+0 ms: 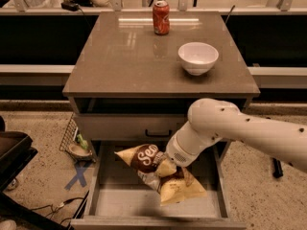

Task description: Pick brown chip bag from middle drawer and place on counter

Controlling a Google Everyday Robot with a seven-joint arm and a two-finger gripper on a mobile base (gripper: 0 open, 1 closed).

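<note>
The brown chip bag [144,158] is crinkled, with a dark brown patch, white script and yellow-tan ends. It hangs tilted above the floor of the open middle drawer [117,200], near the drawer's middle. My gripper [174,172], at the end of the white arm reaching in from the right, is shut on the bag's middle and is mostly hidden by the wrist and the bag. The counter [124,56] is the glossy grey-brown top above the drawers.
A white bowl [198,57] stands on the counter's right side and a red soda can [161,17] at its back. A closed drawer front with a black handle [158,132] sits just above the open drawer. A wire basket [74,143] and a blue floor cross [78,177] lie to the left.
</note>
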